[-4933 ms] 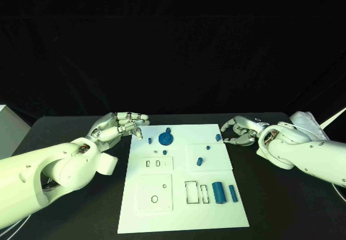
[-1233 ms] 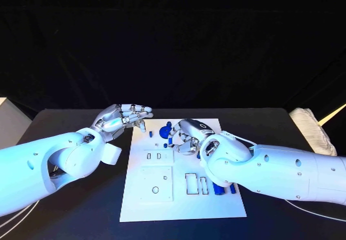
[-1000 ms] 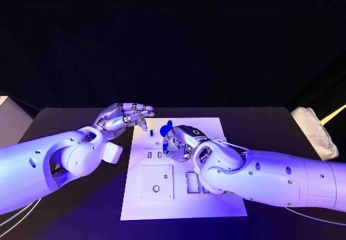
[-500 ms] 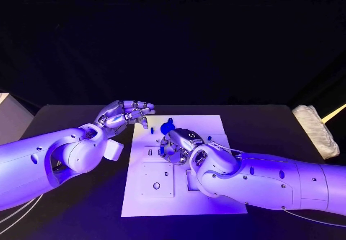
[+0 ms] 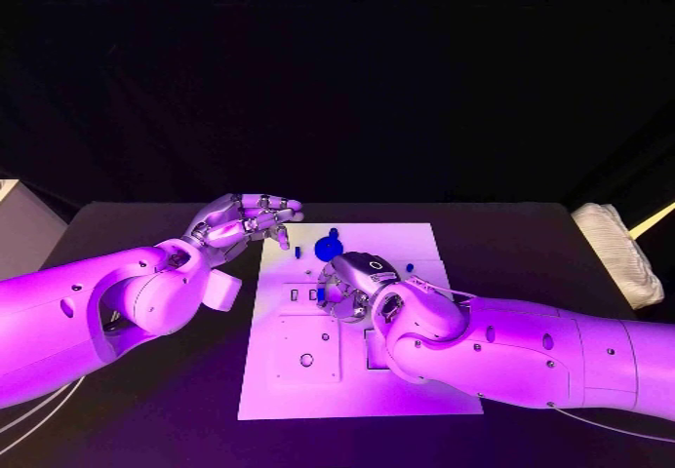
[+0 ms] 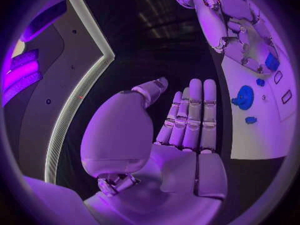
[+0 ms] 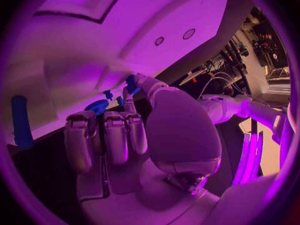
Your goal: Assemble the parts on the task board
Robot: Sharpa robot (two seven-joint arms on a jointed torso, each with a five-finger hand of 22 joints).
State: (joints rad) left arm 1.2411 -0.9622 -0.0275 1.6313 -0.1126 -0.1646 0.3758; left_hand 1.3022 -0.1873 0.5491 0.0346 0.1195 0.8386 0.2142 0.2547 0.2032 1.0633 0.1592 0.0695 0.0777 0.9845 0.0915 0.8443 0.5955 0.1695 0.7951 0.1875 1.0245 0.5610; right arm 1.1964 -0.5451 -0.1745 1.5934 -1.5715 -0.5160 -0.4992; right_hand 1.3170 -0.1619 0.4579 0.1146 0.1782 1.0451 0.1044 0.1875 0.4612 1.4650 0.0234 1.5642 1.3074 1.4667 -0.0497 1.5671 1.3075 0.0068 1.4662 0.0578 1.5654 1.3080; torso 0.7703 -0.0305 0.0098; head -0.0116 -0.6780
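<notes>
Head view: the white task board (image 5: pixel 408 390) lies mid-table. Right hand (image 5: pixel 352 285) sits over the board's centre, fingers curled downward, a small blue piece (image 5: pixel 322 294) at its fingertips; whether it is gripped cannot be told here. Against the frame half a second back, this hand has crept slightly toward 6 o'clock; nearly five seconds back it lay off the board at 3 o'clock. Left hand (image 5: pixel 242 220) hovers at the board's 10 o'clock corner, fingers loosely bent, holding nothing, its place little changed throughout. A round blue part (image 5: pixel 330 248) stands at the board's 12 o'clock end, a small blue peg (image 5: pixel 410 267) near 1 o'clock.

Right wrist view: a blue piece (image 7: pixel 132 84) sits between thumb and fingertip, pinched; a long blue cylinder (image 7: pixel 20 122) lies at the board's edge.

Left wrist view: the left hand (image 6: pixel 169 135) is flat and unloaded, with the round blue part (image 6: pixel 244 97) and a smaller blue part (image 6: pixel 250 120) on the board beyond.

Open black table (image 5: pixel 155 409) surrounds the board at 9, 3 and 6 o'clock; a pale cloth bundle (image 5: pixel 619 253) lies at the far 3 o'clock edge.
</notes>
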